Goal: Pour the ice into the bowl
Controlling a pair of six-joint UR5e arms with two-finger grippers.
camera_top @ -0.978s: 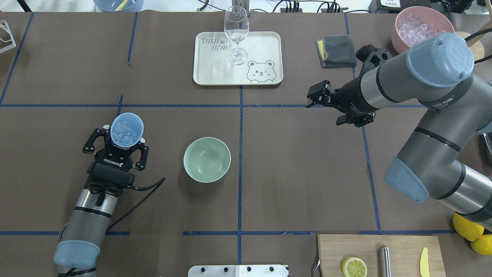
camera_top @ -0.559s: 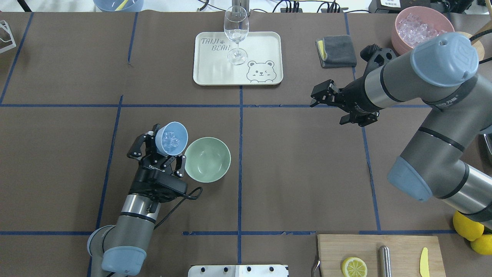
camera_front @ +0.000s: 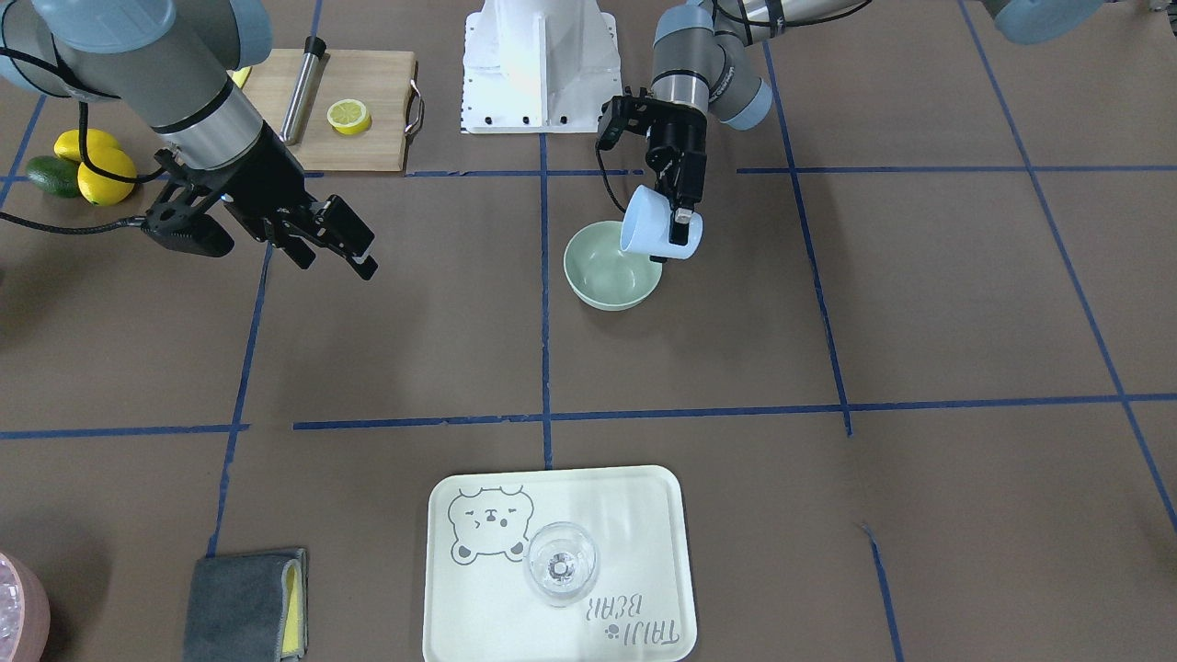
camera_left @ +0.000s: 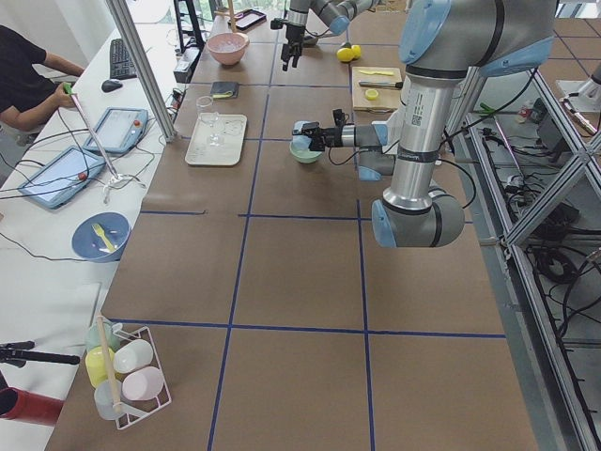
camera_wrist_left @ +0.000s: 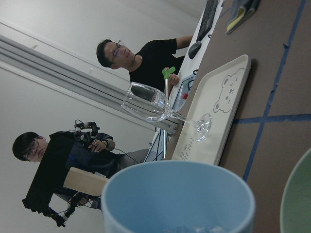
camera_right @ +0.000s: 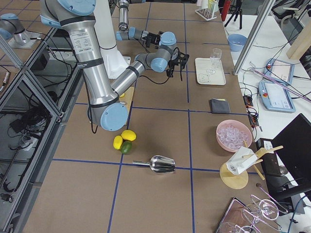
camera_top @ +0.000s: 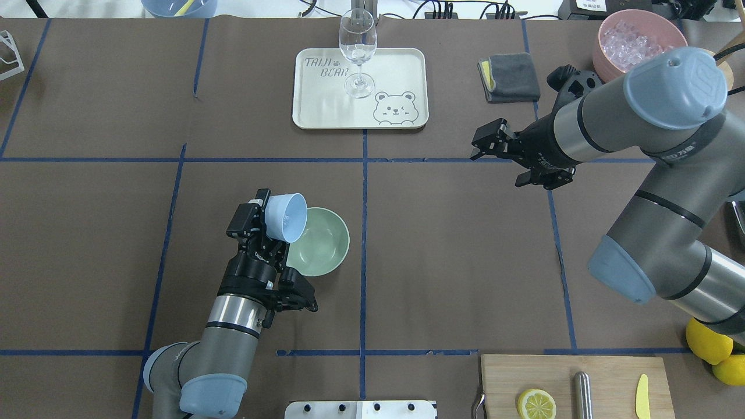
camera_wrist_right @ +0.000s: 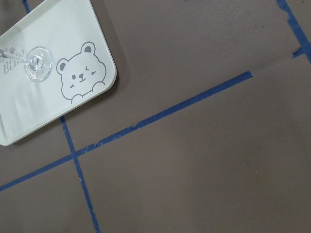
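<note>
The pale mint-green bowl [camera_top: 326, 247] stands left of the table's centre; it also shows in the front view [camera_front: 607, 276]. Its inside looks bare. My left gripper [camera_top: 272, 216] is shut on a light blue cup [camera_top: 289, 216] and holds it tilted on its side, mouth toward the bowl, over the bowl's left rim. A few clear ice cubes [camera_top: 284, 221] show inside the cup, and at its bottom in the left wrist view [camera_wrist_left: 194, 229]. My right gripper [camera_top: 484, 141] is open and empty, far to the right above the table.
A cream tray [camera_top: 396, 64] with a wine glass [camera_top: 357, 52] sits at the back centre. A grey cloth [camera_top: 512, 75] and a pink container of ice [camera_top: 605, 52] are at the back right. A cutting board [camera_top: 611, 372] with a lemon half lies front right.
My left arm has carried the cup to the right, from well left of the bowl to its rim, and tipped it sideways toward the bowl. The right arm has barely moved.
</note>
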